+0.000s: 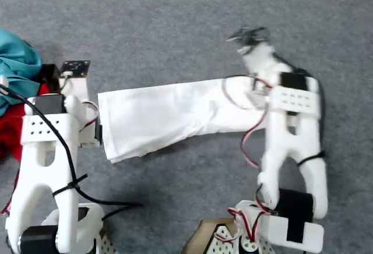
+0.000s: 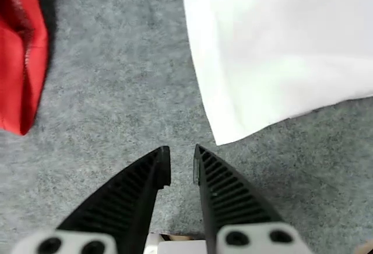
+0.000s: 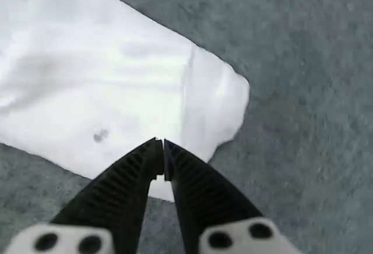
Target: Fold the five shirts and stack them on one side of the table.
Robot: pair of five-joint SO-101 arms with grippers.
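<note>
Where the shirt lies: the white shirt [image 1: 169,117] lies flat on the grey table [image 1: 175,27] as a long narrow strip between the two arms, with one short end near each gripper.
Long axis: it runs from the left arm across to the right arm at a slight tilt, so each tool faces a short end, not a long edge.
Left gripper [image 2: 182,163]: the fingers are a little apart and hold nothing. It sits over bare table, with the shirt's corner just beyond the tips on the right arm's side, not touching.
Right gripper [image 3: 161,144]: the fingers are clenched together with no cloth visible between them. It is poised above the shirt's rounded end, with cloth directly under the tips.
Nearer arm: the right is already over cloth, while the left is beside its end and must shift toward the shirt to reach it.
Coming move, as a guess: one short end gets carried along the axis onto the other.
Other cloth: red cloth [image 2: 23,50] lies on the left gripper's far side from the shirt, well apart from it. Teal cloth [image 1: 17,62] lies beyond the left arm.
</note>
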